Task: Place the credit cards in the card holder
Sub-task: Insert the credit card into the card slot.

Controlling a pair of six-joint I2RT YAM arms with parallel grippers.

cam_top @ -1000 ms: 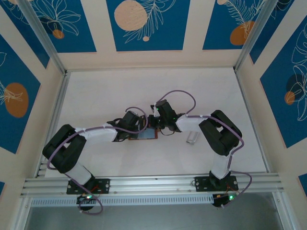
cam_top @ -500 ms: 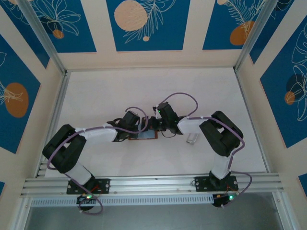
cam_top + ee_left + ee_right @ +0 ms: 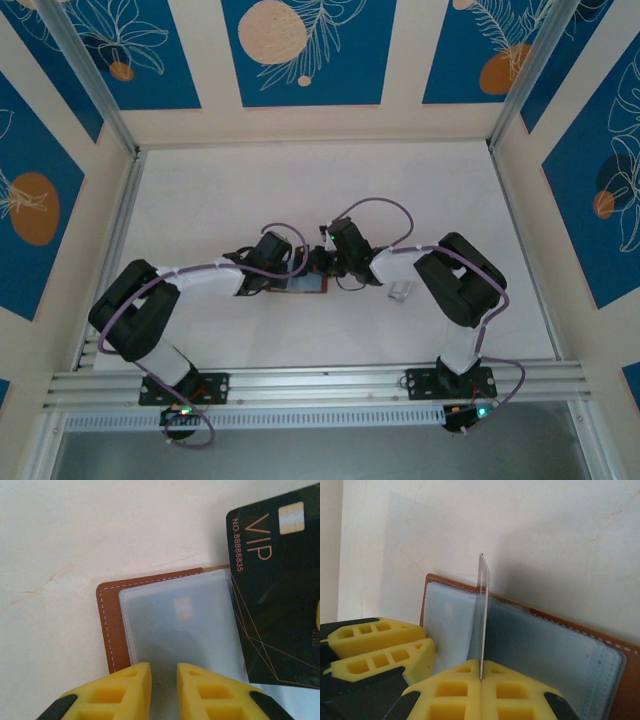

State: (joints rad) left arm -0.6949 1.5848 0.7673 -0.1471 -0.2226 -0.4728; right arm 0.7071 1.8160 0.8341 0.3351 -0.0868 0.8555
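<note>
White table [image 3: 220,200], with the open brown wallet [image 3: 107,625] lying flat near its middle, pockets up. My left gripper [image 3: 164,680] sits at the wallet's clear pocket, fingers a narrow gap apart; whether they pinch it I cannot tell. My right gripper [image 3: 481,677] is clamped on a black card [image 3: 483,600], held upright on edge over the open wallet. A clear plastic holder stands on the table, right of the wallet.
</note>
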